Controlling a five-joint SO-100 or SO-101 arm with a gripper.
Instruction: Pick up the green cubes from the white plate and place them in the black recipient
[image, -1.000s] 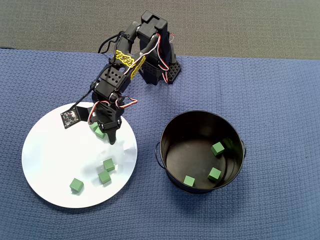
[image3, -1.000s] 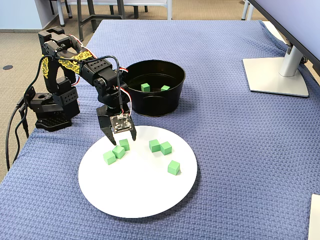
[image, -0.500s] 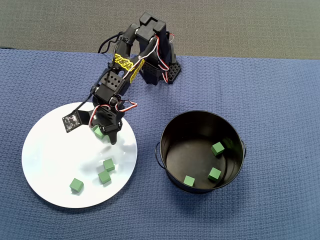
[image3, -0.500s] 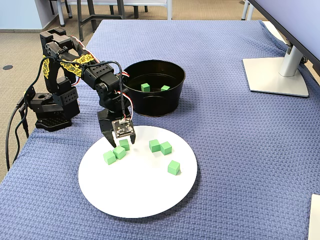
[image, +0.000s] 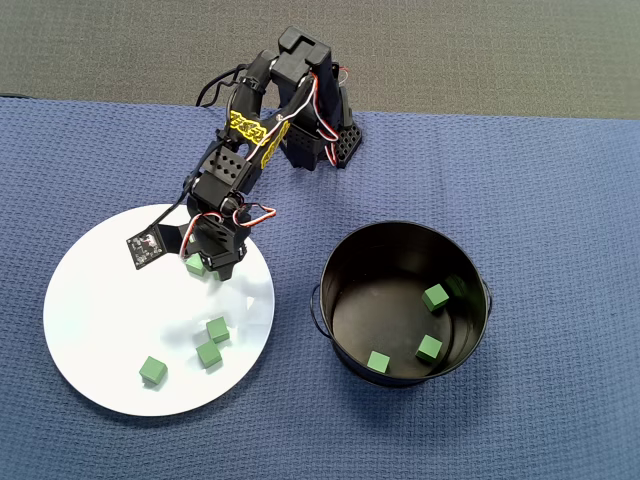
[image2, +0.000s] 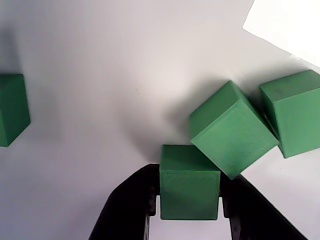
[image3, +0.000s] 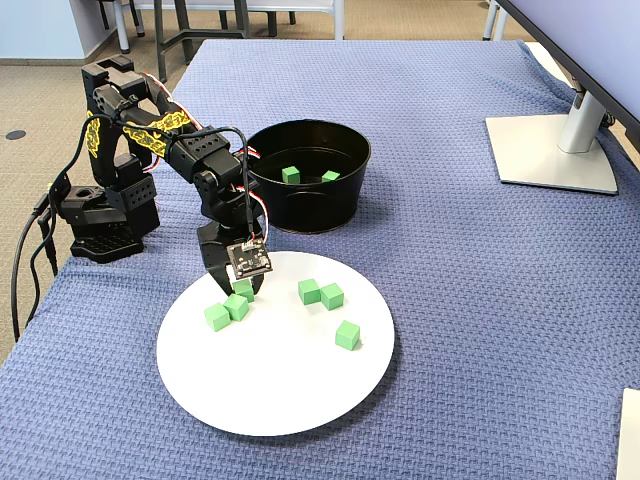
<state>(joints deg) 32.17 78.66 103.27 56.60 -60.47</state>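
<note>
The white plate (image: 100, 300) lies at the left of the overhead view, and it also shows in the fixed view (image3: 280, 390). My gripper (image: 203, 265) is low over the plate's upper part, shut on a green cube (image2: 190, 192). The jaws press both its sides. In the wrist view a tilted cube (image2: 232, 130) touches the held one, another (image2: 295, 112) lies beside it, and one (image2: 11, 109) lies apart at the left. Three more cubes (image: 217, 329) sit lower on the plate. The black recipient (image: 400, 228) stands to the right and holds three cubes (image: 434, 297).
The arm's base (image3: 100, 215) stands on the blue cloth behind the plate. A monitor stand (image3: 555, 150) sits at the far right of the fixed view. The pot (image3: 310, 215) stands close behind the plate's rim there.
</note>
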